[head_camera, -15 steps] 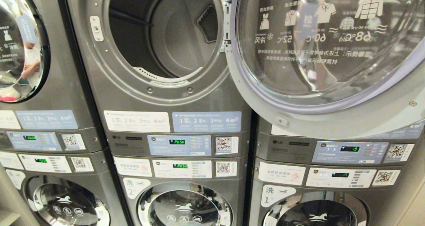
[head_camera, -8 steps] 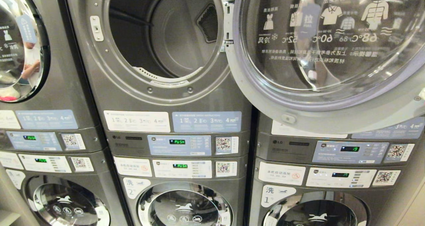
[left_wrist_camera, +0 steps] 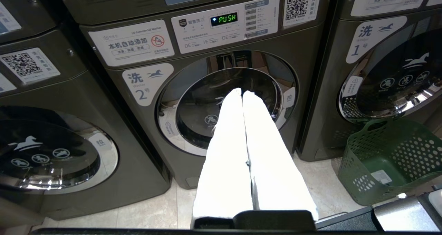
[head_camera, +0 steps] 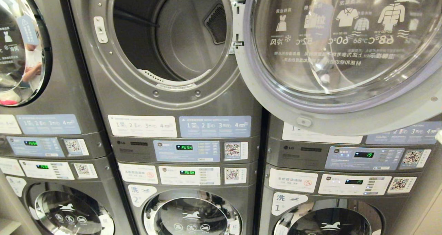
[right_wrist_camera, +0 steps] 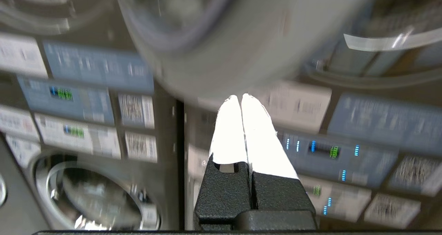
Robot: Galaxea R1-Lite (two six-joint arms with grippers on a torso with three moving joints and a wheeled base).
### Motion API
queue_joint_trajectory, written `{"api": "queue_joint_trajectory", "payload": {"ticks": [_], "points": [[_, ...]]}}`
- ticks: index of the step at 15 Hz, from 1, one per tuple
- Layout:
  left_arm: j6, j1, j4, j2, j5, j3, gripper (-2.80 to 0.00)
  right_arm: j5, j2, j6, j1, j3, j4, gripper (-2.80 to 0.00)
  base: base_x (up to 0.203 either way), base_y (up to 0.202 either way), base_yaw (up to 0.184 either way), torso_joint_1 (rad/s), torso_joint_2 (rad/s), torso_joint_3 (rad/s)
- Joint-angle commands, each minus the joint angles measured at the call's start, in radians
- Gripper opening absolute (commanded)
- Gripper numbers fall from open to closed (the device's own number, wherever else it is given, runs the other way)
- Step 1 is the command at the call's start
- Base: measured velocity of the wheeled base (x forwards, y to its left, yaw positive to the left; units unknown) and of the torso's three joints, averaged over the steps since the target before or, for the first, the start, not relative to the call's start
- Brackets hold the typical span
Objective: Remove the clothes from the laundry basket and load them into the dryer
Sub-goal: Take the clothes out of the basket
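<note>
Head view: dryer (head_camera: 165,38) is shown at upper centre with its round mouth exposed and its drum empty of clothes. Door (head_camera: 342,55) is seen swung out on its right-hand hinge, presumably so that the opening is left free for loading. Control panels (head_camera: 186,150) are ranged below, above the closed washer doors (head_camera: 191,214). Neither arm is clearly seen here; only a pale sliver at the right edge may belong to the right one, and this cannot be confirmed.

Left wrist view: left gripper (left_wrist_camera: 242,94) is held low before the closed door of washer number 2 (left_wrist_camera: 226,102), its white fingers (left_wrist_camera: 228,142) pressed together with nothing between them; it is judged to be parked while the other arm works. Laundry basket (left_wrist_camera: 390,159), green and perforated, is set on the floor just beside washer number 1 (left_wrist_camera: 390,79), within reach of the dryer. Its contents cannot be told from this angle.

Right wrist view: right gripper (right_wrist_camera: 240,97) is raised just under the rim of the open door, fingertips closed and empty; the picture is smeared, so contact with the rim cannot be told.

Task stage: no garment is held or loaded; the clothes are yet to be fetched from the basket.
</note>
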State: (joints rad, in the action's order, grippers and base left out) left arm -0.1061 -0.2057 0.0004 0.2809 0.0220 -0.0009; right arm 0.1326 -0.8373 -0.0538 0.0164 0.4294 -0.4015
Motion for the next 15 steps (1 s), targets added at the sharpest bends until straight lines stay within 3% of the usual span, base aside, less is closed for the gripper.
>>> {"api": "queue_joint_trajectory", "payload": {"ticks": [1, 5, 7, 9, 11, 15], "points": [[-0.001, -0.002, 0.0, 0.003, -0.007, 0.0, -2.8, -0.001, 0.102, -0.003, 0.001, -0.14, -0.003, -2.8, 0.0, 0.0, 0.0, 0.0, 0.0, 0.0], [-0.001, 0.121, 0.009, 0.011, -0.008, -0.003, -2.8, -0.005, 0.33, -0.007, 0.0, -0.415, 0.033, -2.8, 0.0, 0.0, 0.0, 0.0, 0.0, 0.0], [-0.002, 0.152, 0.012, -0.012, -0.008, -0.004, -2.8, -0.012, 0.465, -0.007, 0.001, -0.422, 0.198, -2.8, 0.0, 0.0, 0.0, 0.0, 0.0, 0.0], [-0.003, 0.187, 0.011, -0.094, -0.008, -0.004, -2.8, -0.062, 0.598, -0.002, 0.001, -0.387, 0.47, -2.8, 0.0, 0.0, 0.0, 0.0, 0.0, 0.0], [-0.003, 0.195, 0.012, -0.194, -0.008, -0.004, -2.8, -0.103, 0.67, -0.008, -0.002, -0.373, 0.548, -2.8, 0.0, 0.0, 0.0, 0.0, 0.0, 0.0], [-0.003, 0.198, 0.0, -0.281, 0.008, 0.0, -2.8, -0.105, 0.811, -0.015, -0.01, -0.372, 0.551, -2.8, 0.0, 0.0, 0.0, 0.0, 0.0, 0.0]]}}
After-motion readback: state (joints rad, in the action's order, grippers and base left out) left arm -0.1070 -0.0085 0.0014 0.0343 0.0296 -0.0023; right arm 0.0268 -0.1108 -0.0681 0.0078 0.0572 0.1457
